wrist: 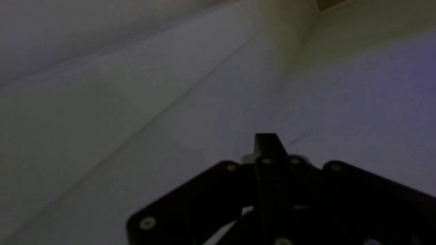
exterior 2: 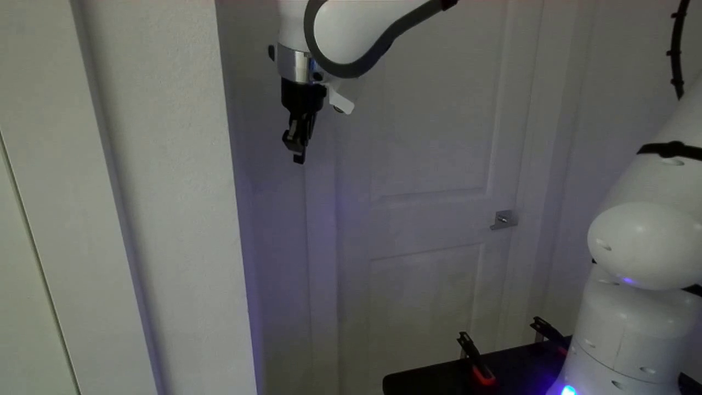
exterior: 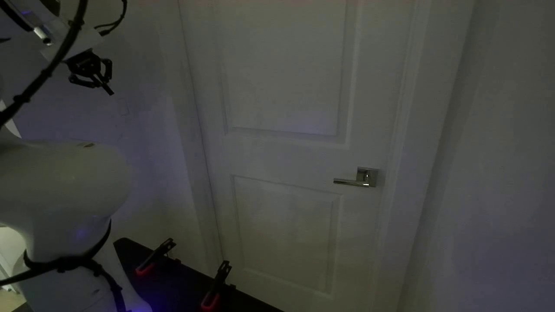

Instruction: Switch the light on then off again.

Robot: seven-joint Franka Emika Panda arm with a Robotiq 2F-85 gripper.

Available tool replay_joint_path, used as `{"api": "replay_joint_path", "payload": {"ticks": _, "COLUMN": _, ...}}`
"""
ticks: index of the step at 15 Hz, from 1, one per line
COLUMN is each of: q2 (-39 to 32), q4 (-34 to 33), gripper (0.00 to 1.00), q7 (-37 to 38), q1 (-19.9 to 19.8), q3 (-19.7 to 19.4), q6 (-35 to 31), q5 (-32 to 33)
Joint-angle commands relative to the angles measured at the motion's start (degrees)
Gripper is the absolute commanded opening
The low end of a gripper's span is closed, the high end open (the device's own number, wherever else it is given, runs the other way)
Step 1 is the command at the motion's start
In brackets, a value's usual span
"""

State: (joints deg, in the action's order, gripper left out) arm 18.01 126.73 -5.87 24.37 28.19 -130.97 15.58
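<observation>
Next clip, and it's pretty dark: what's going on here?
A robot arm is reaching out in a dim room beside a door. Its pincer is shut, with nothing visible in it, and points down near a faint switch plate on the wall. Whether they touch can't be made out. The light itself is out of view, so the current step of the on-then-off task is unclear.

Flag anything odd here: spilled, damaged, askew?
Nothing looks spilled, damaged or askew: door looks shut, handle in place, clamps on the table edge, claw shut. Only the dimness stands out: what looks like the switch is a faint outline, so small faults could be missed.
</observation>
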Motion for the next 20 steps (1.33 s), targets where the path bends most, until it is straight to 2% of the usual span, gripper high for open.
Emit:
{"api": "replay_joint_path", "payload": {"ticks": 1, "q2": -1.10, "q4": 2.44, "gripper": 0.00, "q7": 5.56, "q1": -1.17, "q3": 0.86, "q6": -8.28, "q5": 3.95}}
{"api": "replay_joint_path", "payload": {"ticks": 5, "q2": -2.53, "q4": 4.34, "gripper": 0.00, "q7": 11.05, "q1": -2.70, "q3": 1.85, "q6": -15.05, "q5": 9.35}}
{"api": "replay_joint_path", "payload": {"ticks": 13, "q2": -4.87, "q4": 6.26, "gripper": 0.00, "q7": 27.29, "q1": -8.22, "q3": 4.42, "q6": -27.45, "q5": 23.93}}
{"api": "replay_joint_path", "payload": {"ticks": 20, "q2": -8.91, "q4": 4.39, "gripper": 0.00, "q7": 37.68, "q1": -11.66, "q3": 5.79, "q6": -32.41, "q5": 35.89}}
